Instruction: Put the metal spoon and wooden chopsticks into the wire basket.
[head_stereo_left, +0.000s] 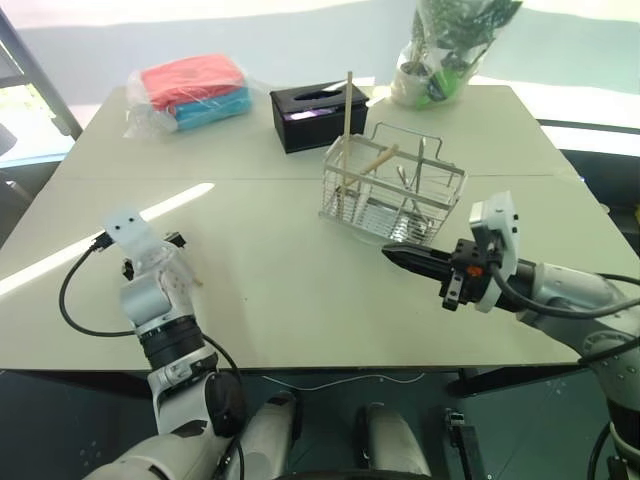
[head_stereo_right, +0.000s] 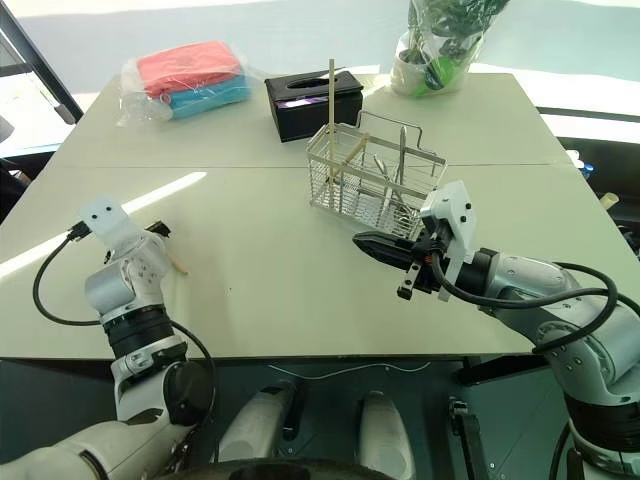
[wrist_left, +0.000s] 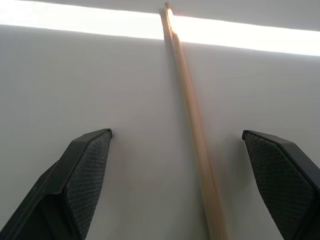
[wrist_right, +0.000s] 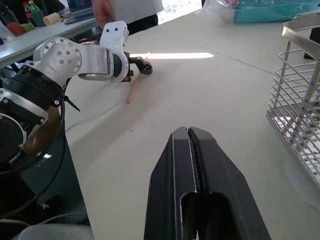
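While angled downward, left pincer (wrist_left: 177, 185) straddles a tabletop chopstick (wrist_left: 192, 120).

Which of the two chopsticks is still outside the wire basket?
The chopstick lying flat on the table, between the open left gripper's fingers. The other chopstick stands upright inside the wire basket, rising above its rim.

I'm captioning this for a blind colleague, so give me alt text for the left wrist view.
A single wooden chopstick lies on the pale table, running away from the camera between the two open black fingers of the left gripper, nearer one finger than the other. A bright band of sunlight crosses the table at the chopstick's far end.
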